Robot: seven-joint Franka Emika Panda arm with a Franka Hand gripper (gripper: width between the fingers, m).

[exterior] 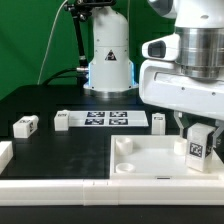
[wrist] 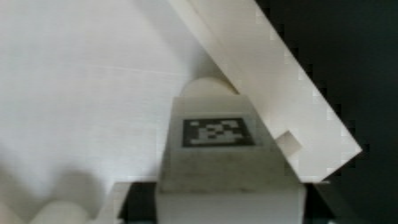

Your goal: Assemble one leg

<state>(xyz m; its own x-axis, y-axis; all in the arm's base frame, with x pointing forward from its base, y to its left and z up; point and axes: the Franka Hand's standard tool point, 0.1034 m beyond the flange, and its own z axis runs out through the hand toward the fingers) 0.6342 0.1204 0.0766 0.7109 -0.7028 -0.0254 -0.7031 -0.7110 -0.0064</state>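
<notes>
My gripper (exterior: 197, 128) is shut on a leg (exterior: 198, 145), a small white peg with a black-and-white tag facing the camera. It holds the leg upright over the near right corner of the large white square tray (exterior: 150, 158). In the wrist view the leg (wrist: 217, 140) runs between my two dark fingers (wrist: 143, 203), its rounded tip close to the tray's raised rim (wrist: 267, 70). Whether the tip touches the tray is hidden. Another leg (exterior: 25, 125) lies on the black table at the exterior view's left, and two more (exterior: 62, 120) (exterior: 158, 120) lie at the ends of the marker board.
The marker board (exterior: 108, 119) lies flat behind the tray. The arm's white base (exterior: 108, 62) stands at the back. A white wall piece (exterior: 5, 155) sits at the exterior view's left edge, and a low white edge (exterior: 60, 188) runs along the front.
</notes>
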